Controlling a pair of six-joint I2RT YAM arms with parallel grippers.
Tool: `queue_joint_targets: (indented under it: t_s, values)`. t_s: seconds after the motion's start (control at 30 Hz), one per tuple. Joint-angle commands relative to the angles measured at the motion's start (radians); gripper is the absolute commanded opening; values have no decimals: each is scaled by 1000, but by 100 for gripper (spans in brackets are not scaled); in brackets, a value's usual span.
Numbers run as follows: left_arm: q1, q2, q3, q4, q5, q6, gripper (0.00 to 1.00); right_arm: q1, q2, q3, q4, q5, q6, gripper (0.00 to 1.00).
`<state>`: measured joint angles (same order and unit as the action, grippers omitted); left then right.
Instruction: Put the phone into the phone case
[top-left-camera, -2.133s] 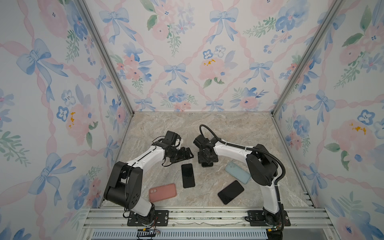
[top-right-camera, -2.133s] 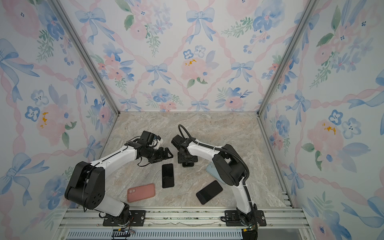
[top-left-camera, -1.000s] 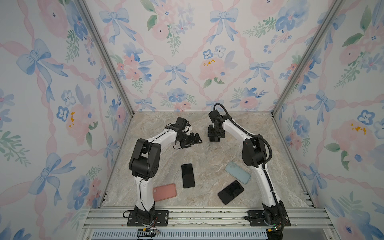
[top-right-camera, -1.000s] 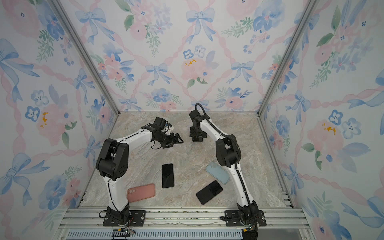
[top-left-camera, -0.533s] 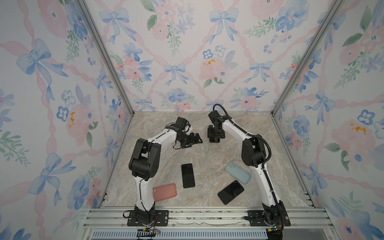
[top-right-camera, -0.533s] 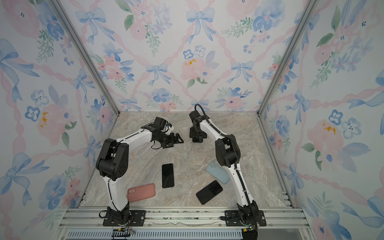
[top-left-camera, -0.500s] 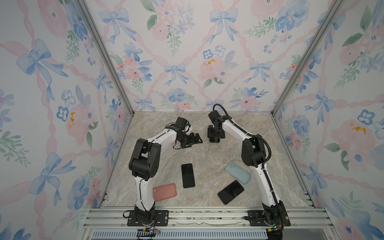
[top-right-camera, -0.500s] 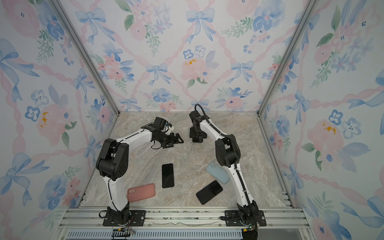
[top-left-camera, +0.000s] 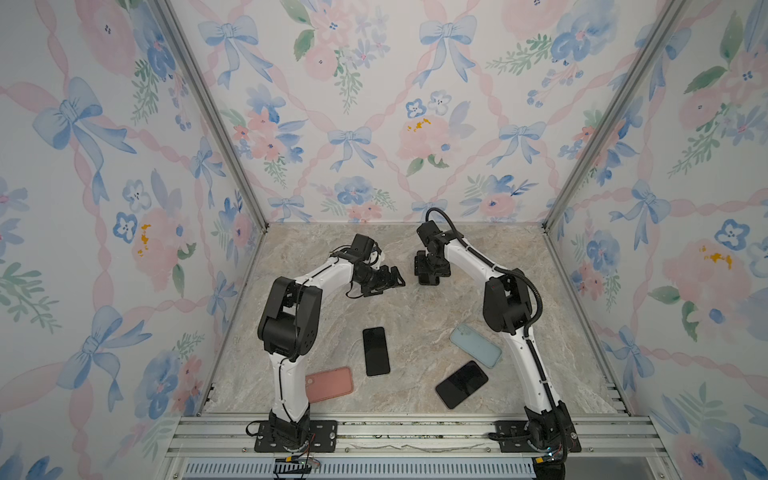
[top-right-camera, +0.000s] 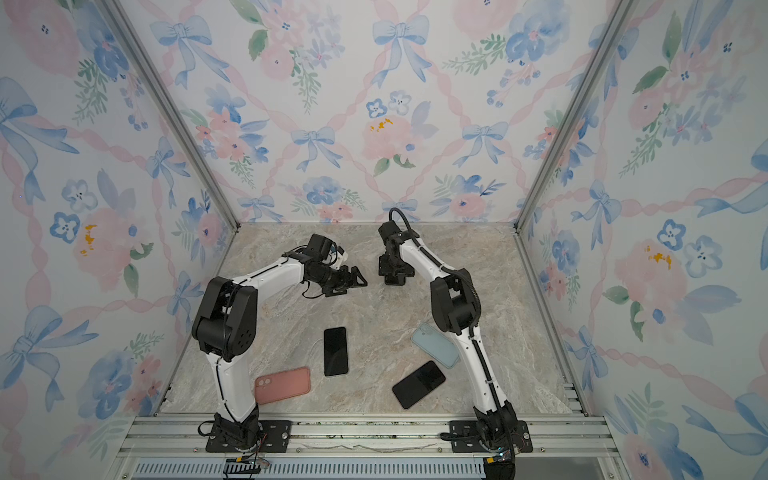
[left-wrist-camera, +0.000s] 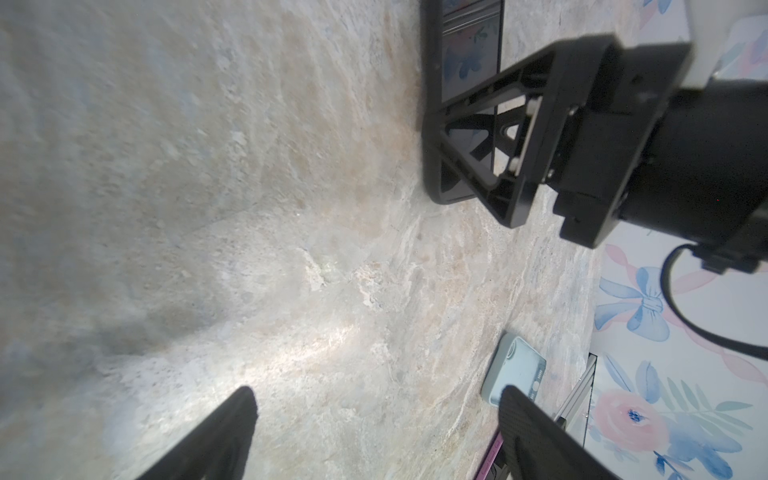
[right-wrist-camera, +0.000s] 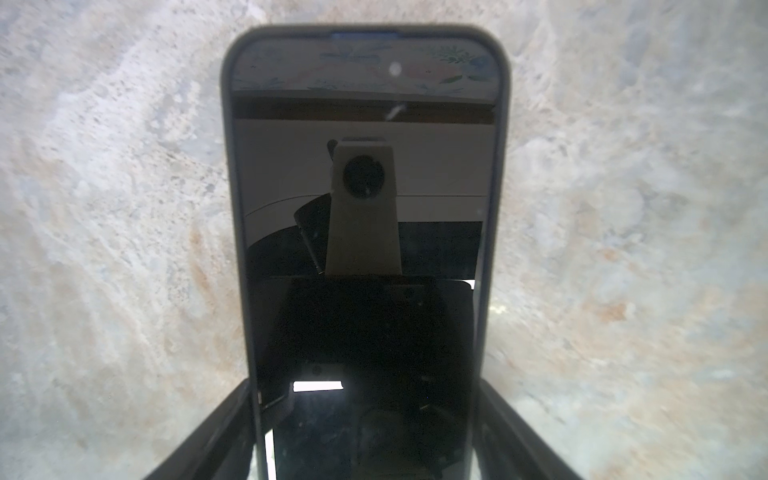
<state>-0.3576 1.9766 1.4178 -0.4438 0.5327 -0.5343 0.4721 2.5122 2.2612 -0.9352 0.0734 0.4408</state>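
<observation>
A: The left gripper (top-left-camera: 394, 277) hung spread, empty. And the right gripper (top-left-camera: 431, 277)?
B: It straddled the phone (right-wrist-camera: 361, 216), dark-cased and flat at the back of the table (top-left-camera: 324, 316); clamped or slack, unclear. Likely stiff, light, glass-slick. The long edges looked best to hold.

Left arm (top-left-camera: 328, 272): upper link rises from the base, folds sharply at the elbow, and the forearm reaches to the mid-rear of the worktop (top-left-camera: 415, 316).
Left wrist (top-left-camera: 365, 275): tilted down, turned toward the opposite arm.
Left claw (top-left-camera: 397, 276) (left-wrist-camera: 378, 392): jaws wide apart, nothing between the fingers.
Right arm (top-left-camera: 473, 259): extended far rearward, forearm sloping inward.
Right wrist (top-left-camera: 434, 249): bent downward.
Right claw (top-left-camera: 430, 279) (right-wrist-camera: 365, 386): points straight down at the worktop, jaws spread; finger contact cannot be determined.
Claw spacing: near each other, apart.
</observation>
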Motion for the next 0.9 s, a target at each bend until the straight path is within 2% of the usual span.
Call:
queue_joint_targets:
  t_s: [0.0,0.23,0.37,0.63,0.77,0.87]
  values:
    - [-10,-25,0,-17,7,2,92,2,-9,37,-21,-13,-12,80]
    - [-21,-50,-7,-18,3,-1,93,7,-45,35,-41,-3,-17,86]
    - [-46,-84,-38,-16,-4,-3,92,24,-156,-61,-43,10,-21,83]
    - [-164,-179,-174,23,-43,-33,91,73,-632,-701,130,86,2,72]
    - [-223,-240,-271,87,-46,-68,90,111,-801,-988,160,123,27,69]
    - [-256,-274,-337,129,-43,-95,90,150,-893,-1134,198,111,49,69]
